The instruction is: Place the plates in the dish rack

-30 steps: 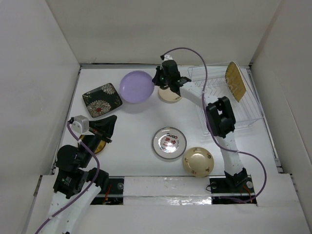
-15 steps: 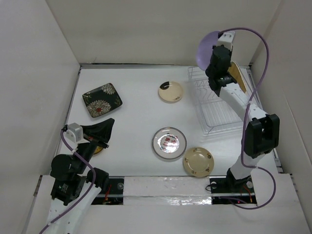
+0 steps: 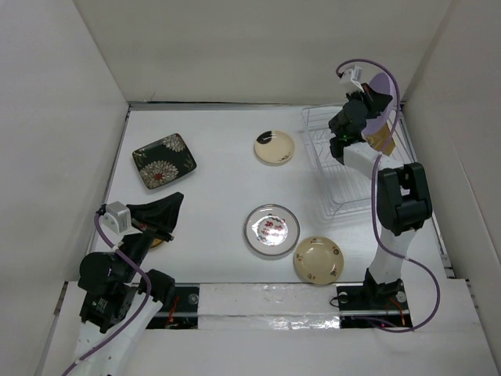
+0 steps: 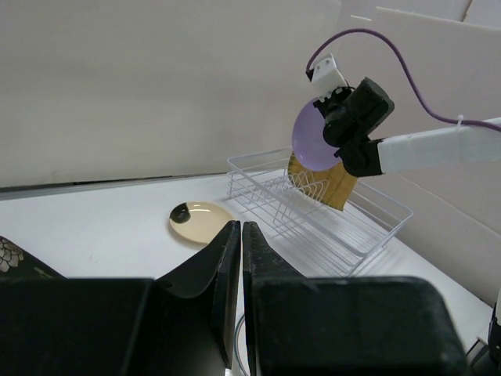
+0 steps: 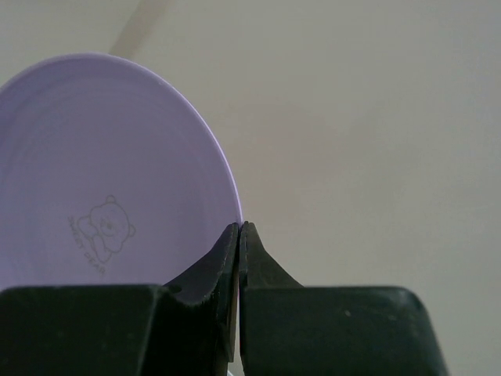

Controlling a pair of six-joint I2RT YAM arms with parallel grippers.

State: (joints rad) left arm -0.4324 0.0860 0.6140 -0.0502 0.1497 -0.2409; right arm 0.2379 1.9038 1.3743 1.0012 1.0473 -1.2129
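Right wrist view: found right gripper [image 5: 239,233] clamped on rim of lilac plate [image 5: 102,164]; saw bear outline [image 5: 108,219] with tiny lettering [image 5: 84,244] beneath, unreadable. Spotted plate held over dish rack [image 4: 313,229], beside yellow plate [image 4: 333,185]. Found left gripper [image 4: 241,231] clenched, empty.

Lilac plate [image 5: 109,172]: smooth satin surface is noted, plastic in look; a faint bear outline is printed on it. Right fingers [image 5: 205,274]: black, matt, hard plastic. Dish rack [image 4: 352,227]: thin wire, white-coated. Yellow plate [image 4: 337,185]: a ribbed surface is recorded. Black square plate [image 3: 163,160]: a slight glazed sheen is seen. Bench [image 3: 219,196]: white, smooth, matt.
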